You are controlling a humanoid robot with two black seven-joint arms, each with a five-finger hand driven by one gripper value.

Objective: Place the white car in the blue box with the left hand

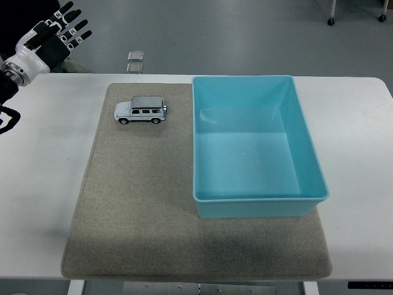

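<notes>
The left hand (52,38) hangs in the air over the tabletop's (43,184) far left corner, its fingers (72,27) spread and extended, holding nothing. It is well apart from the white car (140,110), which stands on its wheels on the beige mat (135,209), near the mat's far edge and toward its far left corner. The car lies side-on, its length running parallel to the mat's far edge, with the hood pointing toward the tabletop's left edge. Just to the car's right, with a narrow strip of mat between them, sits the blue box (258,144), which covers the mat's right half and reaches from the mat's far edge most of the way toward its near edge. The box is open-topped, with nothing visible inside it. The mat lies across the middle of the white tabletop. Beyond the tabletop's far edge, 2 small grey plates (135,61) lie on the floor.
</notes>
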